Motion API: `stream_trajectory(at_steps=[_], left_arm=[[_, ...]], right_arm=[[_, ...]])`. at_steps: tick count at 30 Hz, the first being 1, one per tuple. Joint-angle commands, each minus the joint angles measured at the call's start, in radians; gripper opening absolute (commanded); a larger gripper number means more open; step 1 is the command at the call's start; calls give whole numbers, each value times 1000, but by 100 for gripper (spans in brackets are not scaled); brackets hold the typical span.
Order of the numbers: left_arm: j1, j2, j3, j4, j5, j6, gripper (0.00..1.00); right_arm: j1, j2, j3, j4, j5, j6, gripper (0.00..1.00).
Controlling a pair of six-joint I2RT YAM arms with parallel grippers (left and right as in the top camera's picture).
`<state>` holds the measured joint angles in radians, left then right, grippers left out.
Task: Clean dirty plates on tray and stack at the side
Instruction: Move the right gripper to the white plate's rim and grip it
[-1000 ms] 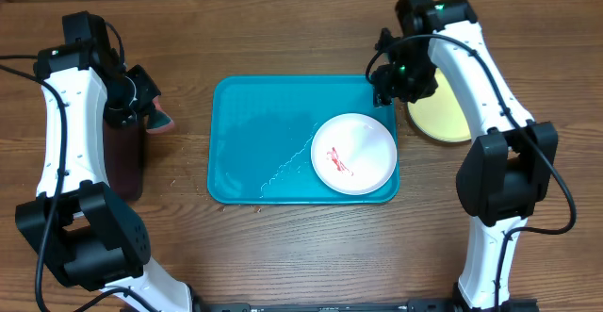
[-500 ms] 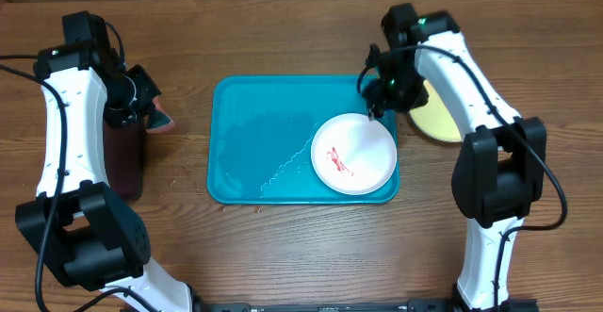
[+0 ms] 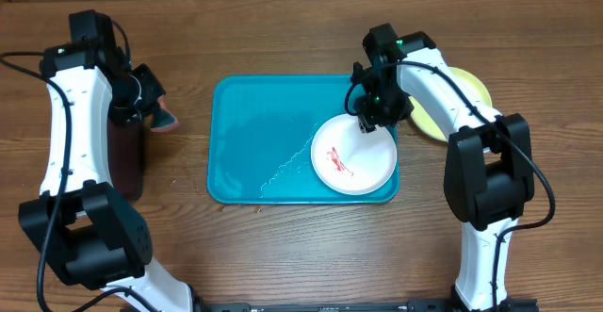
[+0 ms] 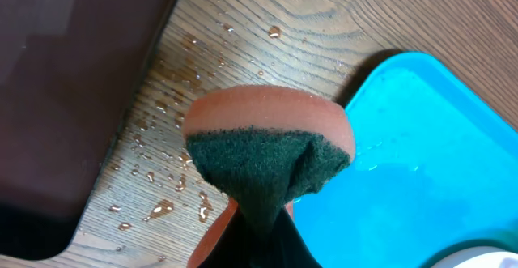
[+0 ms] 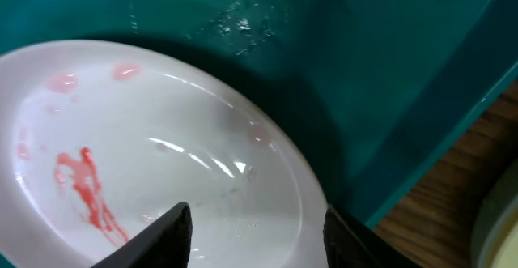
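Since swinging in from the yellow-green plate [image 3: 468, 82], the right gripper [image 3: 366, 123] now hangs over the white plate's [image 3: 366, 164] far rim.
Its fingers [image 5: 174, 236] are spread just above the white plate, which lies red-smeared in the blue tray's [image 3: 254, 133] right end on the worktop [image 3: 283, 255]. The left gripper [image 3: 154, 103] pinches a sponge [image 4: 267, 138] beside the tray's left edge, over wet wood.

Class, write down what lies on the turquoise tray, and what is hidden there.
One white plate with red smears sits at the tray's right end, beside water streaks. The right gripper covers part of the plate's far rim; the tray floor under the plate is hidden.
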<state>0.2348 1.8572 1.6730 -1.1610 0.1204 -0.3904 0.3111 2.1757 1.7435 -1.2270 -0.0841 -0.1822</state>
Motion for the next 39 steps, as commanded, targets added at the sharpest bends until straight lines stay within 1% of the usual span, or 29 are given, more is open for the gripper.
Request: stream_trajectory(at_steps=[1,10,14,15,18,19,21,23,25,29,31,33,35,37,39], left_arm=[[-13,2,-9,-2,11,10,4],[-16,1,-9,-1,11,10,4],[-16,2,-9,0,11,10,4],[-16,1,-9,2,11,10,4],[-17,2,-9,6,11,10,4],[-20,2,-9,6,11,10,4],[-24,1,-9,6,11,10,4],[-31,2,-9,6,11,10,4],[-40,2,-9,6,11,19,4],[-63,2,-9,6,11,29,4],[-77,2,-9,6,11,43,4],[-90,1,-9,6,11,55,4],[-100,2,-9,6,11,55,4],[-109,2,-9,6,11,55,4],[-116,1,-9,7,11,55,4]], right_arm=[[-4,-19,-39,18,66,-9,54],[-10,-19,-55,35,71,-14,53],[-10,-19,-99,53,36,-13,45],[-10,-19,-108,56,23,-7,41],[-9,-19,-116,57,-5,26,36],[-9,-19,-116,69,-8,97,31],[-9,-19,-116,80,-29,162,27],[-8,-19,-116,104,-100,226,20],[-4,-19,-116,130,-166,276,17],[20,-19,-116,193,-217,425,16],[39,-19,-116,221,-216,457,18],[55,-19,-116,234,-177,457,23],[62,-19,-116,221,-109,452,25],[63,-19,-116,186,-55,417,27],[63,-19,-116,153,-47,356,28]])
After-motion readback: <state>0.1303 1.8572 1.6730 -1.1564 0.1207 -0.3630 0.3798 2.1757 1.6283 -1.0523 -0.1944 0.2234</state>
